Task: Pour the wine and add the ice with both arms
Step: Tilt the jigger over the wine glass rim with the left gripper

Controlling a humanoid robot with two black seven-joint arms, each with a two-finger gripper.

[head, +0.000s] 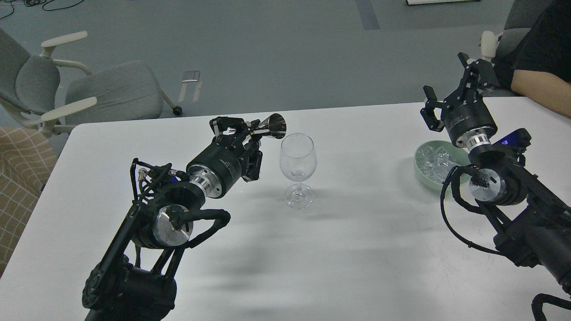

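A clear wine glass [297, 167] stands upright near the middle of the white table [348, 249]. My left gripper [243, 130] is shut on a small steel measuring cup [272, 125], tipped on its side with its mouth just above and left of the glass rim. A pale green bowl [423, 170] holding the ice [435, 161], a heap of small clear cubes, sits at the right. My right gripper [448, 80] is open and empty, raised above and behind the bowl.
A person's arm [542, 91] rests on the table's far right corner. Grey office chairs [89, 91] stand beyond the table's far left edge. A plaid cloth [18, 178] lies off the left side.
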